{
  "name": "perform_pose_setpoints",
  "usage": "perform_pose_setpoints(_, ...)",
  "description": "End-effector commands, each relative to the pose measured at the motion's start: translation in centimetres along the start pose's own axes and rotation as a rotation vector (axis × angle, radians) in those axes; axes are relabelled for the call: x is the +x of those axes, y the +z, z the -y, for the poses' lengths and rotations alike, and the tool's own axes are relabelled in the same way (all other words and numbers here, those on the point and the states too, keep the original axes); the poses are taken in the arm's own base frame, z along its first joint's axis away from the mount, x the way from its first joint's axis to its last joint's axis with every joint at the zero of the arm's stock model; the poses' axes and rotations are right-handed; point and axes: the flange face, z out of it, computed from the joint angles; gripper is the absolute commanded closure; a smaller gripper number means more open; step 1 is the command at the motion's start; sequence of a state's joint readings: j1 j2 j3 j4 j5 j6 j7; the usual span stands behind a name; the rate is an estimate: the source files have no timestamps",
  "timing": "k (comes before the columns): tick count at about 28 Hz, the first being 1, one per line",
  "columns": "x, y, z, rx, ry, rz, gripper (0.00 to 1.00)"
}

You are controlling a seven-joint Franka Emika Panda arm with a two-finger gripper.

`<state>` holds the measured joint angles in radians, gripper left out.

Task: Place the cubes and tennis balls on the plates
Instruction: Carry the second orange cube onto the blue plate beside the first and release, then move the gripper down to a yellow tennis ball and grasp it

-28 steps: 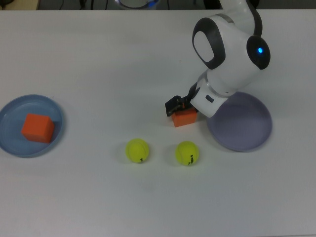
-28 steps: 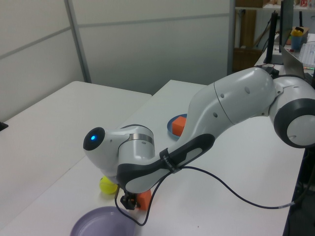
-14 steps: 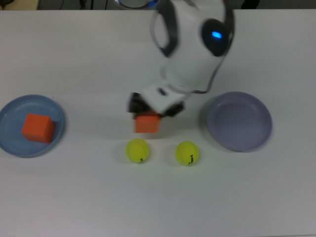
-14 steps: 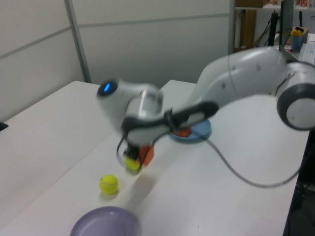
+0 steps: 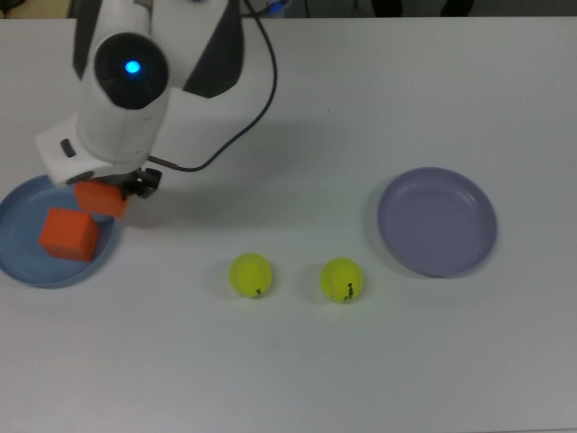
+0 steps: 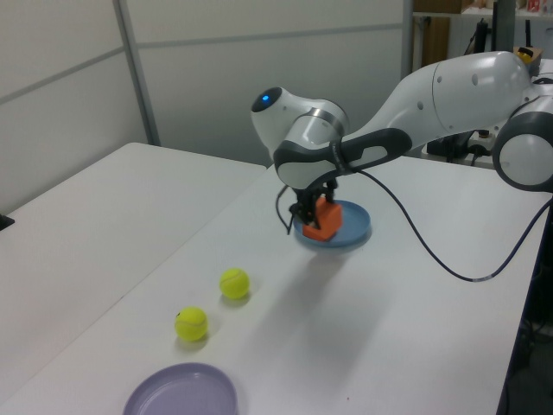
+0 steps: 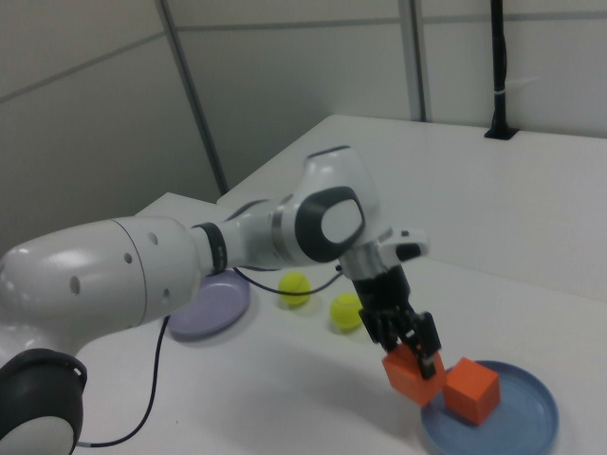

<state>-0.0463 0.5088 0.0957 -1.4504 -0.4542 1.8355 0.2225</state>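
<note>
My gripper [image 5: 115, 191] [image 6: 314, 210] [image 7: 410, 357] is shut on an orange cube [image 5: 101, 199] [image 6: 321, 221] [image 7: 412, 375] and holds it in the air over the right rim of the light blue plate [image 5: 18, 262] [image 6: 356, 232] [image 7: 531, 428], as the top view shows it. A second orange cube [image 5: 68, 234] [image 7: 472, 389] rests inside that plate. Two tennis balls [image 5: 251, 275] [image 5: 342, 280] [image 6: 234, 283] [image 6: 191, 324] lie on the white table. The lavender plate [image 5: 437, 222] [image 6: 181, 393] [image 7: 211, 305] holds nothing.
The arm's body and its black cable [image 5: 243, 117] reach over the table's back left in the top view. A wall panel and a metal post stand behind the table in the left view.
The gripper has carried the orange cube leftward in the top view, from beside the lavender plate past the tennis balls to the light blue plate's edge. Balls and plates have stayed put.
</note>
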Motion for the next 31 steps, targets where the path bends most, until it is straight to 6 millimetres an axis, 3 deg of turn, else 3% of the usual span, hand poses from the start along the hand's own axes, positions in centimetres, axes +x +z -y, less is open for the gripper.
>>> perform_pose_setpoints(1,-0.9,2.3,-2.1,-0.039,-0.003,0.058,1.00)
perform_pose_setpoints(9,-0.6,4.7,-3.5,-0.055,0.008,0.086,1.00)
perform_pose_setpoints(10,-0.5,5.3,-4.0,-0.058,0.013,0.090,0.92)
perform_pose_setpoints(11,-0.5,5.5,-4.2,-0.058,0.014,0.090,0.76)
perform_pose_setpoints(12,-0.4,5.6,-4.4,-0.060,0.016,0.088,0.51)
perform_pose_setpoints(13,-0.3,5.7,-4.7,-0.062,0.020,0.085,0.15)
perform_pose_setpoints(14,-0.3,5.6,-5.0,-0.063,0.022,0.082,0.00)
perform_pose_setpoints(19,0.1,3.8,-6.4,-0.037,-0.023,0.056,0.00)
perform_pose_setpoints(24,-0.1,1.5,-6.3,0.066,-0.026,0.029,0.00)
perform_pose_setpoints(29,0.2,-2.2,-3.7,0.107,-0.042,-0.033,0.00)
perform_pose_setpoints(30,0.2,-3.5,-0.7,0.128,-0.086,-0.054,0.00)
perform_pose_setpoints(31,0.2,-4.0,0.6,0.132,-0.111,-0.065,0.00)
